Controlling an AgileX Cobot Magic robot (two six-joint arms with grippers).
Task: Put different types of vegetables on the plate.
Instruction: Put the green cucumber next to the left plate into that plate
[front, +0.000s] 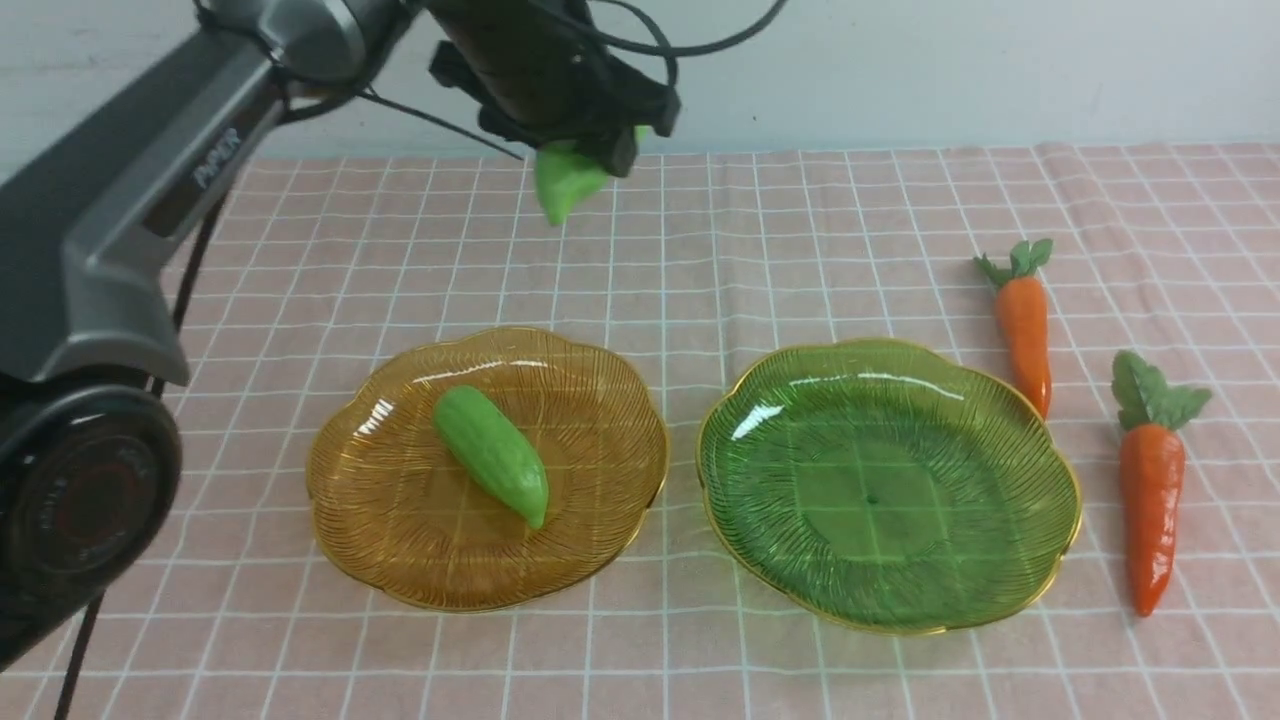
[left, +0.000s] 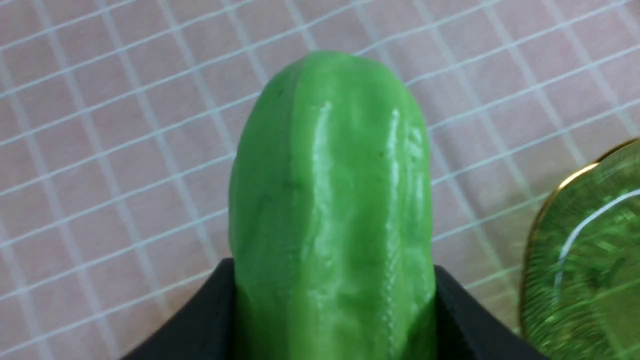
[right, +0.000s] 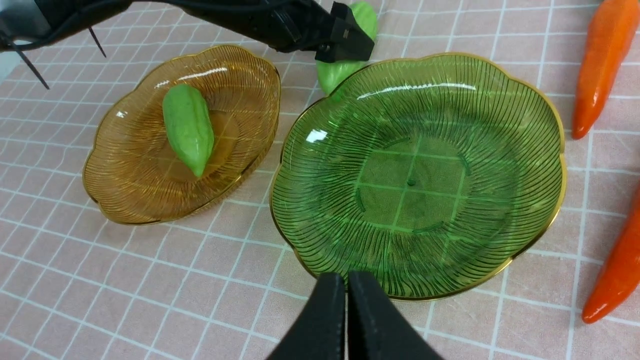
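Green gourd (front: 563, 188) — in the left hand (front: 590, 152), aloft

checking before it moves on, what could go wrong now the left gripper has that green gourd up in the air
The left gripper pinches the glossy light green ridged gourd around its middle, both ends sticking out, so it may slip. A second green gourd already lies in the translucent amber ribbed plate; dropping this one there could knock it, or leave that plate with one type only.
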